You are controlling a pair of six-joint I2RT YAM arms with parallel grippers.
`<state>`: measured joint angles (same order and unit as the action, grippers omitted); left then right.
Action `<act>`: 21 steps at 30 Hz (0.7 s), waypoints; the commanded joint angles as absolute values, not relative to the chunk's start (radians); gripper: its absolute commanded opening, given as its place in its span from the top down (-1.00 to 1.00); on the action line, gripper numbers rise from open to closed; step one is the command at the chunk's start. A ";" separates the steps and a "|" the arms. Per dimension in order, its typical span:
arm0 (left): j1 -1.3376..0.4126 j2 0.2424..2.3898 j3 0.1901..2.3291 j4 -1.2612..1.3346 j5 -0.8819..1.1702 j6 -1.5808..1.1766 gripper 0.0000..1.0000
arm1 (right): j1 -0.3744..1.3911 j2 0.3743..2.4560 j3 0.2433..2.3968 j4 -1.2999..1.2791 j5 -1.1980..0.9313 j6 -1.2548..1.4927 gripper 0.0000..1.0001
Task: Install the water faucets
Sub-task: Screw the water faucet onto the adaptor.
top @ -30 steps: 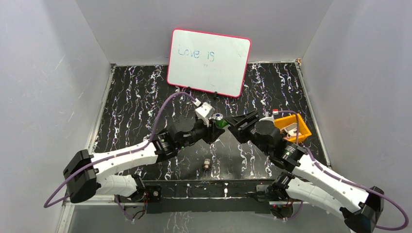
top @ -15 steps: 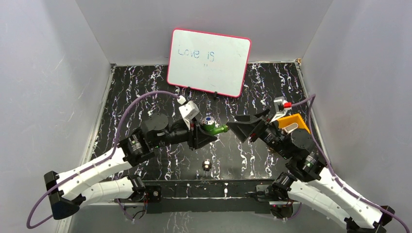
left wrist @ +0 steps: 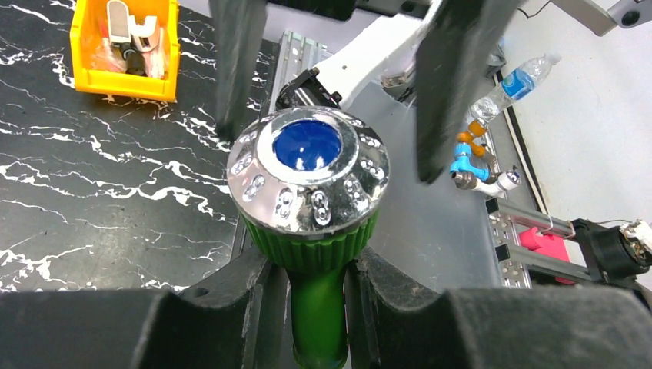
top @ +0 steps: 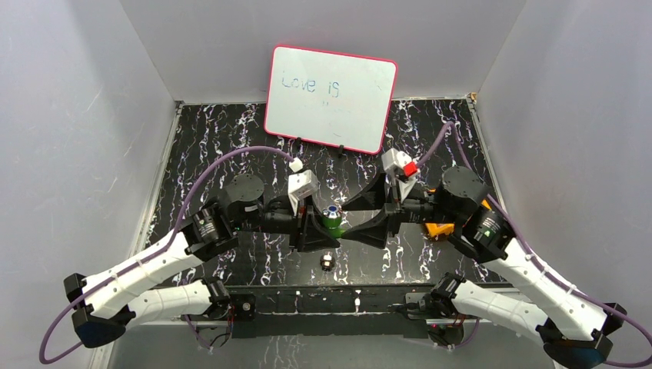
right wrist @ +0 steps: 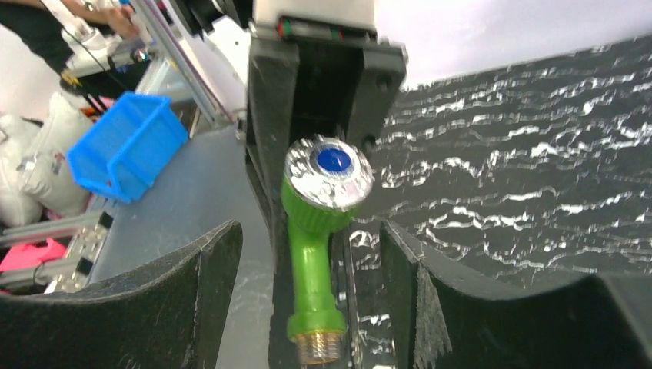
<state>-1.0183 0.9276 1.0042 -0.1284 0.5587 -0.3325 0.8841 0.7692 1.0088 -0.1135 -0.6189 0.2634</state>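
Observation:
The water faucet is a green tap with a blue-and-silver knob, held above the table's near middle. My left gripper is shut on its green stem, one finger on each side, with the knob just past the fingertips. In the right wrist view the faucet hangs knob up, and its brass threaded end is bare. My right gripper is open and straddles the faucet from the right, and its fingers stand apart from the green body.
A small metal fitting lies on the black marbled table just below the grippers. An orange tray with metal pieces sits behind the right arm, mostly hidden. A whiteboard stands at the back.
The left gripper brought the faucet toward the near side and turned its knob upward. The right arm swung in from the right, and its open fingers now stand either side of the faucet.

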 commanded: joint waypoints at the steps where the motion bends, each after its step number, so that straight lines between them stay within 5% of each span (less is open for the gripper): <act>1: -1.014 0.901 1.072 -0.147 0.604 -0.321 1.00 | 0.885 0.769 1.056 -0.231 -0.673 0.173 -0.45; 8: -1.015 0.891 1.079 -0.148 0.604 -0.318 1.00 | 0.885 0.756 1.049 -0.276 -0.647 0.151 -0.43; 13: -1.014 0.890 1.089 -0.162 0.593 -0.307 1.00 | 0.885 0.769 1.053 -0.279 -0.662 0.156 -0.19; 17: -1.014 0.886 1.092 -0.158 0.585 -0.306 1.00 | 0.886 0.774 1.051 -0.284 -0.664 0.154 -0.38; 21: -1.014 0.884 1.088 -0.147 0.582 -0.308 1.00 | 0.886 0.781 1.053 -0.285 -0.669 0.155 -0.31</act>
